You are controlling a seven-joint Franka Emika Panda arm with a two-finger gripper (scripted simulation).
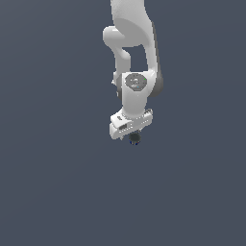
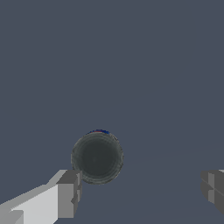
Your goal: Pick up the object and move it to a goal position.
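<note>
The object is a small round tin with a dark grey top [image 2: 97, 157] and a sliver of blue label at its rim. It lies on the flat grey surface. In the exterior view only a dark bit of the tin [image 1: 135, 139] peeks out under the white hand. My gripper [image 2: 140, 192] hangs above it, open wide, with one grey fingertip [image 2: 70, 192] close beside the tin and the other fingertip [image 2: 213, 189] far off to the side. Nothing sits between the fingers; the tin lies off-centre, nearer one finger.
The white arm [image 1: 134, 48] reaches down from the top of the exterior view. A plain grey floor [image 1: 48, 182] surrounds everything.
</note>
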